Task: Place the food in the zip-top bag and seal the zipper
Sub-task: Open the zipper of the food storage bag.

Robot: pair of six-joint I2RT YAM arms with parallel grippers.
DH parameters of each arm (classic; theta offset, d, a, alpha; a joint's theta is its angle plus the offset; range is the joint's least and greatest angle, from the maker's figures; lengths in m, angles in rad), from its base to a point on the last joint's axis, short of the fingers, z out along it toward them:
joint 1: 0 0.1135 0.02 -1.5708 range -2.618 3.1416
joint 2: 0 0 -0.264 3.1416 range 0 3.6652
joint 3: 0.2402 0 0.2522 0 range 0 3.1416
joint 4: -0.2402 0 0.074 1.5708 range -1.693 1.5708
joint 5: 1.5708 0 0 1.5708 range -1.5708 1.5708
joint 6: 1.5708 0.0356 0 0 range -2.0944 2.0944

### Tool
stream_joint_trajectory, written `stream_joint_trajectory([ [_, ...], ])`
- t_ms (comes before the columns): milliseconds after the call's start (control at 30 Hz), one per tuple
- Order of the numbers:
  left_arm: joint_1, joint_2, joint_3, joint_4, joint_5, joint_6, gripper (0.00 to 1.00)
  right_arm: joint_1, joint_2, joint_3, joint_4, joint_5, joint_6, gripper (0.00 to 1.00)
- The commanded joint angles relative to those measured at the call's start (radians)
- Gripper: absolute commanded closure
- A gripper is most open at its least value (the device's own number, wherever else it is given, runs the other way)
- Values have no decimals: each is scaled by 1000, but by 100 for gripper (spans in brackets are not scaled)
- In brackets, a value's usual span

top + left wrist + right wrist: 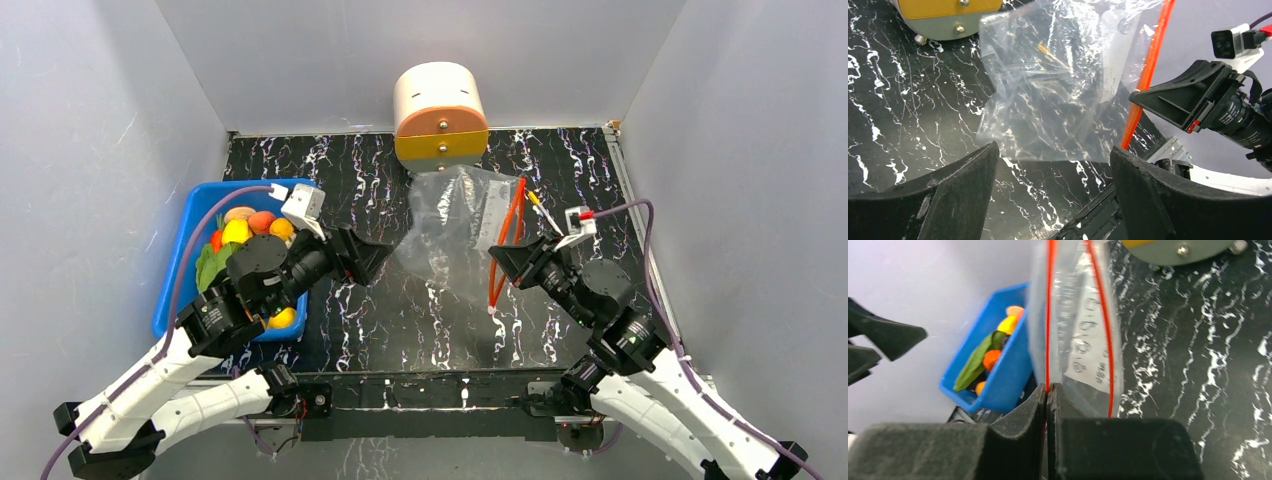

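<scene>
Right fingers (1018,415) tight on the zipper (1048,315), left fingers (958,185) wide apart.

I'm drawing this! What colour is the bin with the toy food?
The bin is blue, clearest in the right wrist view.

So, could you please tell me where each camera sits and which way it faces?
Top external: above and behind, looking down on table; both arms, zip-top bag, blue bin.
Left wrist: faces right toward the bag; open left gripper at bottom.
Right wrist: faces left toward the bin; right gripper shut on zipper.
Shared: both wrist views show the bag.
</scene>
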Motion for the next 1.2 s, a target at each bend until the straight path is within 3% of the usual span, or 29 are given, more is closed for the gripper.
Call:
stream_joint_trajectory([
  [0, -1, 25, 1, -22, -31, 24, 20, -1, 80, 85, -105, 52, -31, 100],
  [133, -1, 57, -27, 25, 47, 27, 23, 0, 135, 86, -53, -14, 72, 100],
  [367, 0, 118, -121, 172, 244, 119, 25, -1, 227, -26, 229, -95, 332, 100],
  [767, 0, 300, -159, 337, 278, 99, 25, 2, 343, -52, 408, -54, 485, 100],
  [1000, -2, 386, -156, 399, 299, 89, 27, 7, 406, -28, 428, -41, 516, 100],
  [1167, -2, 419, -164, 408, 314, 111, 34, 12, 422, -30, 433, -37, 529, 100],
])
